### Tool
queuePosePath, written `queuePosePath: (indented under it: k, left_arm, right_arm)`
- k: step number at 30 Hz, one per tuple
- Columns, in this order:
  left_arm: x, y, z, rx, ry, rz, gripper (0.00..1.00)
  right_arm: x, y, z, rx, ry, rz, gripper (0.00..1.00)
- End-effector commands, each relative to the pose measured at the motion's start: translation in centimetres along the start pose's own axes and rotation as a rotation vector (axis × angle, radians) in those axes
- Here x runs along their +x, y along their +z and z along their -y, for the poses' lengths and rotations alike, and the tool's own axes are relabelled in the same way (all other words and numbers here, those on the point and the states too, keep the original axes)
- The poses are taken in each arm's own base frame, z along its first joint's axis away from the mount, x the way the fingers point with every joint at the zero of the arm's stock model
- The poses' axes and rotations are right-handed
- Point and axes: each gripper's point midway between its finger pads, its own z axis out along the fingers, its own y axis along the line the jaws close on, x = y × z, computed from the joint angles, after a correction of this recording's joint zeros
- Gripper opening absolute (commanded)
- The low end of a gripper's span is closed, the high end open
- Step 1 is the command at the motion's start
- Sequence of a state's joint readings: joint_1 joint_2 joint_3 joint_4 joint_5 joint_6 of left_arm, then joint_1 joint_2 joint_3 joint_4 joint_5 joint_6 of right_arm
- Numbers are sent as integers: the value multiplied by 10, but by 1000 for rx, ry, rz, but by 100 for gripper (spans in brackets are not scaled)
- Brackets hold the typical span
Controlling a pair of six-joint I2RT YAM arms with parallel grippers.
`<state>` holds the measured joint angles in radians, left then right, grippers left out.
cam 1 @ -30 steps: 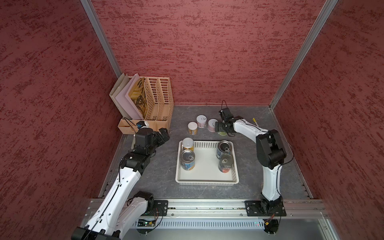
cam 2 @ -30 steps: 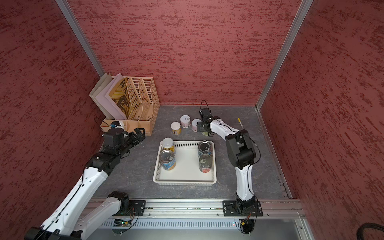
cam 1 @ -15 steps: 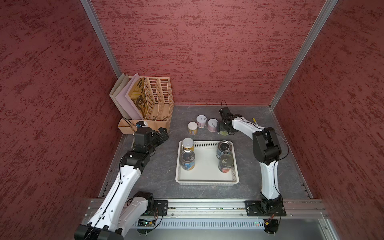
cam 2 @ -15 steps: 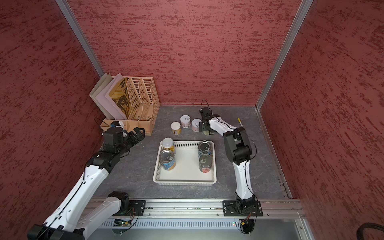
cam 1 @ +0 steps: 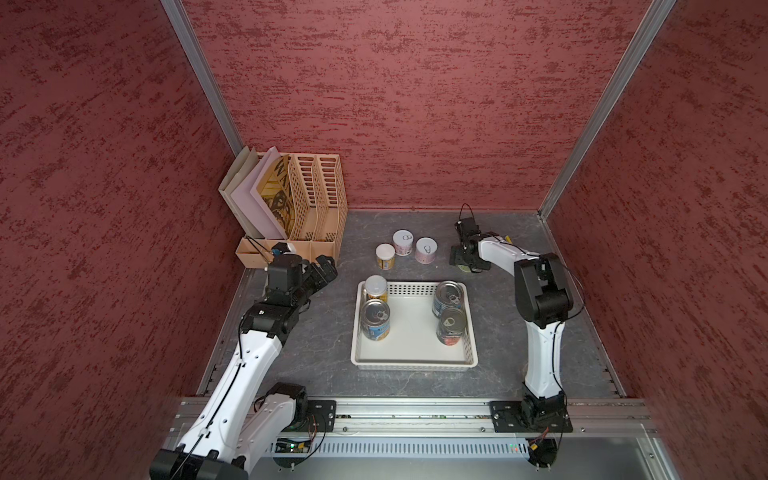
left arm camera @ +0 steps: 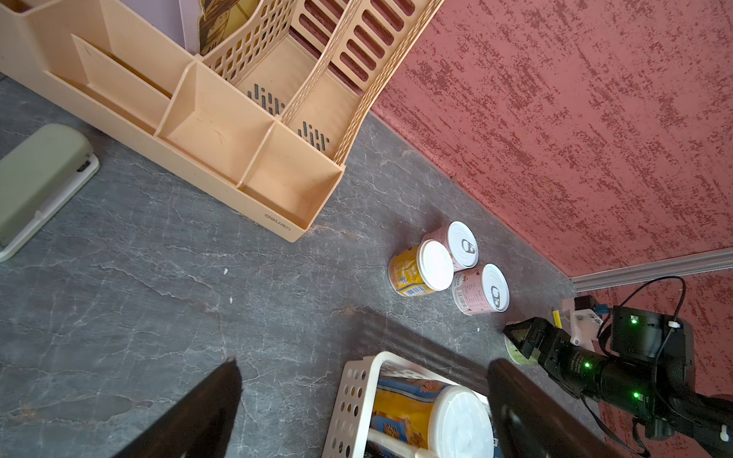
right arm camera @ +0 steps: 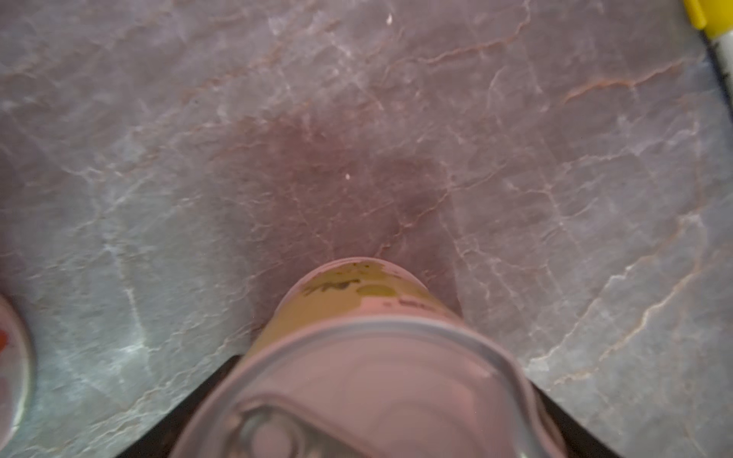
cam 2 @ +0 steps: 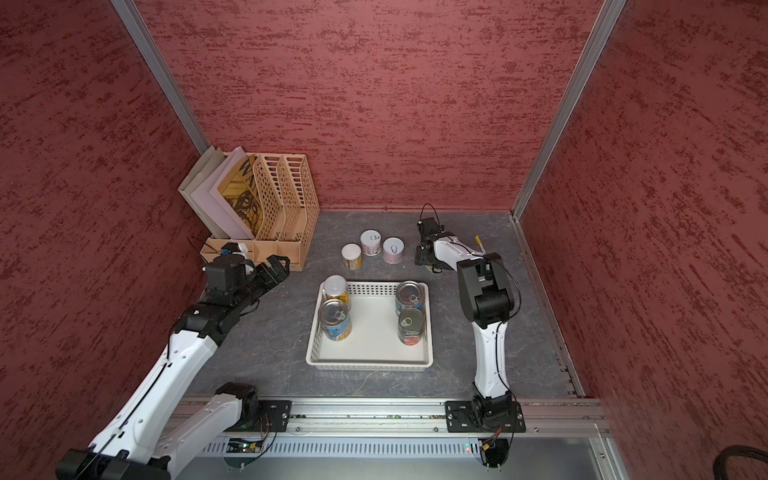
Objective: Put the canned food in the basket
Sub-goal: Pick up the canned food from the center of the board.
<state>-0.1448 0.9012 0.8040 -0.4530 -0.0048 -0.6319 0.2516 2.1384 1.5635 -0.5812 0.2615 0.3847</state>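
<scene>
The grey marbled tabletop (cam 1: 316,353) carries the white basket (cam 1: 413,365) at centre. Behind it cluster a yellow can (cam 1: 385,255), a rear pink can (cam 1: 403,242) and a right pink can (cam 1: 426,250). A green can (right arm camera: 357,301) stands further right, near the yellow-capped pen (cam 2: 478,241). Back left sit the beige organizer (cam 1: 320,199) and a pale green office tool (left arm camera: 39,178).

Robot lab test cell, red textured wall panels (cam 1: 415,104) enclosed a grey bench (cam 1: 324,353), two arms (cam 1: 249,353) were bolted to an aluminium rail (cam 1: 415,409).

We read one brand mark, "deli", on the low front wall of the beige file organizer (left arm camera: 214,131). A book cover (cam 1: 279,183) standing in it shows large letters, seemingly "WA". Print on the yellow can (left arm camera: 408,273) and pink can (left arm camera: 472,295) is illegible.
</scene>
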Motion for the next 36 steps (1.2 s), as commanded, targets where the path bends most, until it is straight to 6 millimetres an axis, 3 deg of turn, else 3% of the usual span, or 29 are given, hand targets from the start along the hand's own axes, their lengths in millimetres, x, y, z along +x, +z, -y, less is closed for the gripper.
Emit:
queuePosePath:
  k: [1,9,25,31,36]
  left_arm:
    - [-1,3,-2,2,-9,2,100]
    - [-1,4,-1,7,-14,-4,100]
    - [-1,5,-1,13,-21,-13,100]
    - [0,6,-1,19,-25,-23,100]
    - [-1,5,-1,19,-29,-23,100]
  right_arm:
    - [-34,-27,1,-12,17,115,96]
    - [-39,-27,0,-34,19,118,94]
    - [-47,-33,4,-32,9,154,65]
    - [-52,-51,8,-46,28,209,60]
    - [-57,-81,9,-106,67,277,55]
